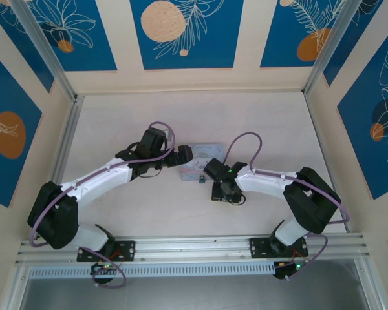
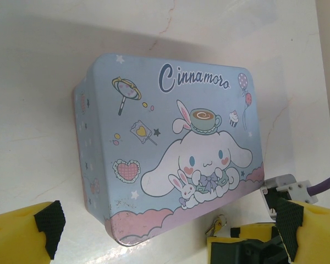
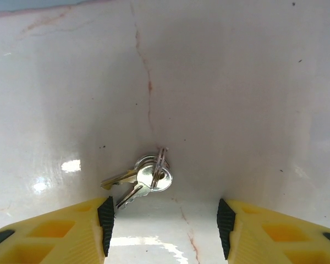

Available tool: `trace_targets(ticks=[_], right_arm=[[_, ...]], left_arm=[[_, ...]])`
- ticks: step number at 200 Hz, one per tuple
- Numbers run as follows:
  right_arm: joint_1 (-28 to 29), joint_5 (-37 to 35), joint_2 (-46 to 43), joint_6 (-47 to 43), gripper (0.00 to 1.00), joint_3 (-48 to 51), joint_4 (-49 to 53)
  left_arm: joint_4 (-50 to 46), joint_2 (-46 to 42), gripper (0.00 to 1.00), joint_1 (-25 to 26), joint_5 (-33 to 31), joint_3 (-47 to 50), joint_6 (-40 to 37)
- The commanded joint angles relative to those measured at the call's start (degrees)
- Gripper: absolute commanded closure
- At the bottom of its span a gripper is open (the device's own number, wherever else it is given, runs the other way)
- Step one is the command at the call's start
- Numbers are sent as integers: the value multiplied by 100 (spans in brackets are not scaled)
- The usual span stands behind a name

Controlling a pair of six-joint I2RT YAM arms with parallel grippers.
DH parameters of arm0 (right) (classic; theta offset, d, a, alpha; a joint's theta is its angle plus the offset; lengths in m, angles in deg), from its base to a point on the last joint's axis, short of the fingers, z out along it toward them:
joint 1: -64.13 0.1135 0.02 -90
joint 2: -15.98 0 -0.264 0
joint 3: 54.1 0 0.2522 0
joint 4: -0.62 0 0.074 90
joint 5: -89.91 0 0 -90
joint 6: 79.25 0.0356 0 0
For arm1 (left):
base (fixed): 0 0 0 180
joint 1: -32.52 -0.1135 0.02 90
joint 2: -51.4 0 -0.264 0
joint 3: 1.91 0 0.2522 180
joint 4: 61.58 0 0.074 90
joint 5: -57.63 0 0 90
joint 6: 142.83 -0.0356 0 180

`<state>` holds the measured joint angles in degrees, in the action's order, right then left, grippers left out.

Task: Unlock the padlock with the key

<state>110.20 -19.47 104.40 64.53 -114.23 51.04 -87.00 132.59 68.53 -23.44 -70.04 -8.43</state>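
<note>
Nearest the arm bases, on the near side of the pale blue cartoon-printed tin box (image 2: 170,148), the right gripper (image 3: 165,223) hangs low over the white marbled table (image 3: 236,82). Its yellow, black-padded fingers (image 3: 105,219) stand partly open, one on either side of the thin silver-grey metal key (image 3: 143,180) and touching nothing. The key lies flat on the table, joined to a second similar key by a small wire ring, with both blades pointing away to one side of the ring. Just beyond, close against the near edge of the tin, sits the tiny dark blue-teal padlock (image 1: 199,177). It is too small in the top view to show whether its shackle is shut or whether it touches the tin. It lies apart from both grippers. Farther out, the left gripper (image 2: 168,225) is poised above the tin's left edge with its fingers spread fully and nothing between them. The tin's lid is closed, and the tin rests squarely on the table. Judged from this layout, the task is at its opening step. The key has been framed for a pinch but not lifted, and the padlock is unheld. What is left is grasping the key, steadying the padlock, inserting the key and turning it.
</note>
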Motion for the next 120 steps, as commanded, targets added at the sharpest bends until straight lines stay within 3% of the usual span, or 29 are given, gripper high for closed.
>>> trace_targets(ticks=[1,80,120], right_arm=[[-9,-249,17,160,45,116,154],[-354,-280,-935,169,45,631,359],[-482,144,-1648,-396,44,800,-239]], left_arm=[[-64,-85,0,-45,-40,5,-81],[-52,-83,0,-43,-24,-11,-72],[-6,-50,0,-44,-14,-12,-57]])
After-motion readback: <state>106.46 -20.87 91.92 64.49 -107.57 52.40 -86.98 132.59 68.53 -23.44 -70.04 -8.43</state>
